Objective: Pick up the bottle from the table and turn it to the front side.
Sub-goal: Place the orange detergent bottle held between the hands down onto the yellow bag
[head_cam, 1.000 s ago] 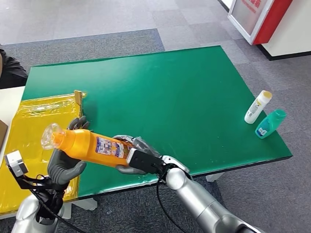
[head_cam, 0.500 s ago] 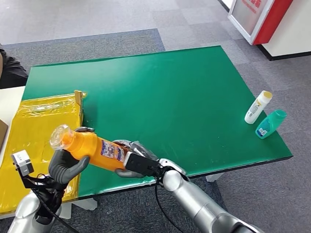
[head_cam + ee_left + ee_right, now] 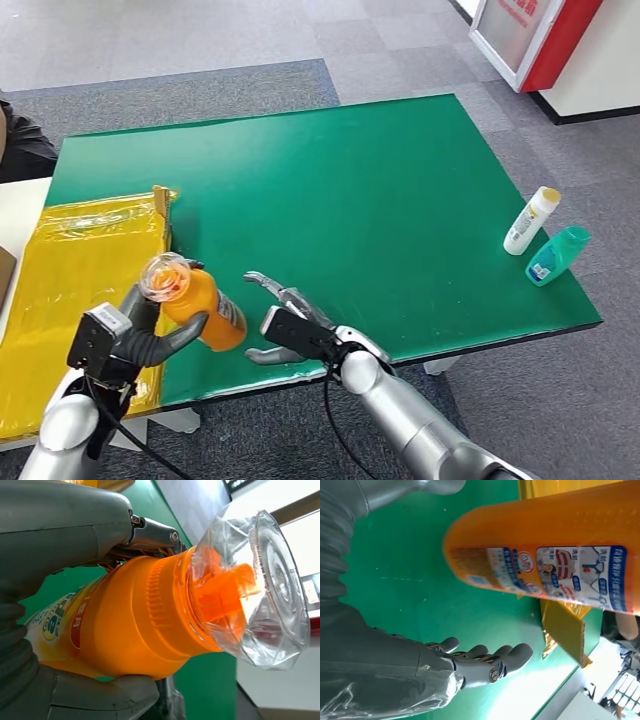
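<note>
An orange bottle (image 3: 198,308) with a clear cap (image 3: 164,276) is held above the near-left part of the green table (image 3: 362,190). My left hand (image 3: 155,330) grips it below the neck, cap end tilted up toward the camera. In the left wrist view the orange bottle (image 3: 128,625) lies between thumb and fingers, clear cap (image 3: 264,585) sticking out. My right hand (image 3: 290,315) is open just right of the bottle's base, fingers spread, apart from it. The right wrist view shows the bottle's label (image 3: 561,572) above the table and my right hand's fingers (image 3: 486,657) spread.
A yellow plastic-covered sheet (image 3: 68,270) lies on the table's left part under my left hand. A white bottle (image 3: 530,220) and a teal bottle (image 3: 556,254) stand near the right edge. A red and white stand (image 3: 528,35) is on the floor at the far right.
My right hand let go of the bottle's base and opened. My left hand swung the bottle from lying across to cap-end up, and moved right.
</note>
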Controlling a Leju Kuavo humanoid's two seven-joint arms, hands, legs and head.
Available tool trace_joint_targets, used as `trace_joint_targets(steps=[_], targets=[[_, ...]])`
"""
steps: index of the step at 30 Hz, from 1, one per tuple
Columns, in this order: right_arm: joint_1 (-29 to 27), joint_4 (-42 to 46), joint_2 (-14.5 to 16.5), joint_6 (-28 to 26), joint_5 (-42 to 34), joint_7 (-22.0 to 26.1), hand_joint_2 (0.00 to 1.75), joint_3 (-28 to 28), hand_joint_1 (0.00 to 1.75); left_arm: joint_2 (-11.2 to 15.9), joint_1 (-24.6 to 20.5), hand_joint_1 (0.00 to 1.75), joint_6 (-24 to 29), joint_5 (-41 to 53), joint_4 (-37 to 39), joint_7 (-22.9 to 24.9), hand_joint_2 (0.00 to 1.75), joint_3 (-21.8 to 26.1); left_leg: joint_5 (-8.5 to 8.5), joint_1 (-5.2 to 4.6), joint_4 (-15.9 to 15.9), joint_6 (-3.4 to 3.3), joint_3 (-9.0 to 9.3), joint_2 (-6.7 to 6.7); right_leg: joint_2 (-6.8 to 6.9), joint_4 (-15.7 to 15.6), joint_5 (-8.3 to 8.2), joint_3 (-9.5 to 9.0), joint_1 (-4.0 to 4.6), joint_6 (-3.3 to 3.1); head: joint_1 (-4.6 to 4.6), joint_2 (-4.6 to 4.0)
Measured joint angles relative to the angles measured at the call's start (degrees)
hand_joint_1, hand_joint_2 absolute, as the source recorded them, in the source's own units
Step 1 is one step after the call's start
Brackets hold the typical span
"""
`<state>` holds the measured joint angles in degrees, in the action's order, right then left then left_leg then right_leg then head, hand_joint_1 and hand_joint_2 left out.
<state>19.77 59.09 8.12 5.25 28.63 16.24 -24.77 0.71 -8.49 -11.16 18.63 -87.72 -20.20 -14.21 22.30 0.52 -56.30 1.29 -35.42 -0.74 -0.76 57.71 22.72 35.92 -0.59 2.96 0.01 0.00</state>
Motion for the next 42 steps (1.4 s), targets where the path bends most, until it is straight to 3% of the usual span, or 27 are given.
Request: trace_joint_targets(steps=[7, 18, 24, 29, 36, 42], targets=[[-1.85, 2.04, -0.19, 0.32, 0.08, -0.03, 1.75, 2.78, 0.00, 1.24, -6.37, 1.75, 1.78, 14.67, -2.49, 6.20, 1.75, -2.22, -0.03, 0.00, 0.00, 0.03, 0.00, -0.01, 0.00, 0.01, -0.02, 0.00, 0.01, -0.02, 0.00, 0.00], [-2.58, 2.39, -0.61, 1.12, -1.71, 1.44, 1.75, 4.49, 0.00, 11.02, -21.05, 1.75, -8.18, 22.20, 2.36, 14.74, 1.75, -13.77, -0.08, 0.00, 0.00, 0.04, 0.01, 0.01, -0.03, 0.02, -0.04, 0.02, 0.01, -0.03, 0.01, 0.00], [-2.98, 2.37, -1.05, 1.40, -2.67, 2.06, 1.75, 4.89, 0.00, 16.56, -23.45, 1.75, -10.57, 23.49, 7.35, 16.73, 1.75, -20.58, -0.07, 0.00, 0.00, 0.06, 0.00, 0.04, -0.07, 0.03, -0.03, 0.05, 0.02, -0.03, 0.00, 0.00], [-3.14, 2.32, -1.24, 1.41, -2.93, 2.14, 1.75, 5.00, 0.00, 19.67, -23.69, 1.75, -10.22, 27.13, 10.47, 20.05, 1.75, -24.30, -0.06, 0.01, 0.00, 0.07, 0.00, 0.06, -0.07, 0.03, -0.02, 0.04, 0.02, -0.04, 0.01, 0.00], [-3.65, 2.31, -1.24, 1.55, -2.79, 1.93, 1.75, 5.21, 0.00, 20.22, -23.33, 1.75, -8.06, 35.82, 13.55, 24.37, 1.75, -25.89, -0.06, 0.00, 0.00, 0.06, 0.00, 0.05, -0.07, 0.02, -0.03, 0.02, 0.02, -0.04, 0.01, 0.00], [-4.42, 2.31, -1.20, 2.09, -1.68, 1.39, 1.75, 5.40, 0.00, 16.43, -20.16, 1.75, -2.98, 51.19, 17.66, 27.61, 1.75, -21.72, -0.05, 0.00, 0.00, 0.06, -0.01, 0.05, -0.06, 0.02, -0.03, 0.02, 0.02, -0.03, 0.00, 0.00]])
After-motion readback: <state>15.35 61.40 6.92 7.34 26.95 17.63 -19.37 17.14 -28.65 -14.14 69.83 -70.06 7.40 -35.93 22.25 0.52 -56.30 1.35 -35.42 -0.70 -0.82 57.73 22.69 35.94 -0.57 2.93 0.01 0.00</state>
